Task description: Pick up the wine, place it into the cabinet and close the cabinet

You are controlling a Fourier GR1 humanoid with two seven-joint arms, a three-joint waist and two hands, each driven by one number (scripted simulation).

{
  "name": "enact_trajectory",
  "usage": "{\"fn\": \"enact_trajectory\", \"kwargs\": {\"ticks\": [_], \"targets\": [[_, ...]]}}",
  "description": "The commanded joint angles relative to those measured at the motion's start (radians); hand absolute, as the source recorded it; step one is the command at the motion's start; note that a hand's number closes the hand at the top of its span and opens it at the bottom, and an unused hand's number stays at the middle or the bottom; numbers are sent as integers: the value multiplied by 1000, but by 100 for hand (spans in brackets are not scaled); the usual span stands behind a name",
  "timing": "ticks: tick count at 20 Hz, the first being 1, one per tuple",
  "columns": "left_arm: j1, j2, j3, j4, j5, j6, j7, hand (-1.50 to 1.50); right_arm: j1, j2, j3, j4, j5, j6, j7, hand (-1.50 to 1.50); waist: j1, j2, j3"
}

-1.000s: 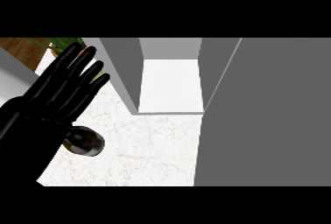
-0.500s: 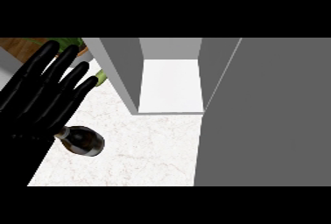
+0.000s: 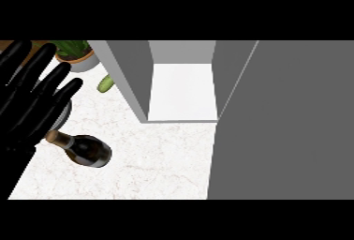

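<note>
Wine bottle (image 3: 84,149) standing on marble desk (image 3: 159,159) at 8 o'clock of open cabinet (image 3: 181,89); left hand (image 3: 31,101) at 10 o'clock, fingers straight, holding nothing.

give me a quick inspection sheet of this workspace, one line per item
surface: white marbled counter, bare around the bottle
job's things: wine bottle stands on the counter, not held; cabinet stands open, white shelf inside holds nothing, its grey door swung out at the view's right
clutter: potted plant at the top left corner; a small green thing beside the cabinet's left wall, too little shown to name
hands: left hand open, fingers straight, above the counter's left edge, over the bottle's neck end; right hand not in view
cables: nothing seen
surroundings: brown strip at the top left, otherwise nothing seen
</note>
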Motion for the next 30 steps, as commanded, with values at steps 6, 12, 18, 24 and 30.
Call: {"fn": "enact_trajectory", "kwargs": {"ticks": [6, 12, 18, 24, 30], "targets": [[-14, 90, 153, 44, 85, -37, 40, -150, 65, -52, -24, -270, -61, -7, 108, -150, -8, -1, 0], [16, 170, 296, 101, 188, -135, -17, -150, 16, -30, 1, -239, -41, -46, 130, -150, -1, 1, -1], [65, 177, 328, 162, 191, -185, -100, -150, -15, -45, -56, -238, -91, -37, 143, -150, -5, 3, 0], [209, 202, 465, 224, 306, -326, -175, -150, 70, -40, 37, -249, -12, -30, 73, -150, -6, -2, -1], [194, 204, 452, 358, 271, -380, -252, -150, 0, -15, 17, -184, -19, -48, 73, -150, -6, 3, 0]]}}
